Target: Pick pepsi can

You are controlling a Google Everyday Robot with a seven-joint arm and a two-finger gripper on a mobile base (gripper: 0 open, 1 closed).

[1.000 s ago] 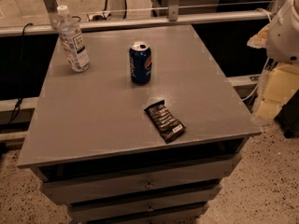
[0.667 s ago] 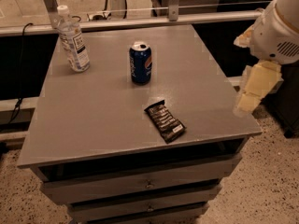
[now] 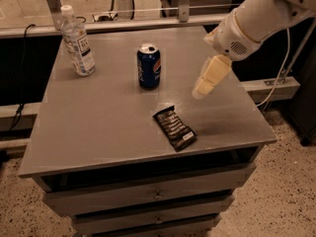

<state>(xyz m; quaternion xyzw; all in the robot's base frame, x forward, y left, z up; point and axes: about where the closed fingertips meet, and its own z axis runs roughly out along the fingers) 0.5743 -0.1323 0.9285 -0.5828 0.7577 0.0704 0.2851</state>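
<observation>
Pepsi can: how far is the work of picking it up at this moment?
Done: no part of the grasp yet. The pepsi can stands upright on the table with nothing touching it. In hand: the approach. The gripper hangs above the table on the can's right side in the camera view, clearly apart from it. Left: bring the gripper to the can, close on it, and lift it off the table.

There is one pepsi can [image 3: 148, 67]; one plastic bottle [image 3: 78, 43]; one dark snack wrapper [image 3: 174, 128]; three loose things in all, on one grey table [image 3: 98, 117]; one robot arm [image 3: 256, 19], with one gripper [image 3: 201, 91] above the table's right side.
</observation>
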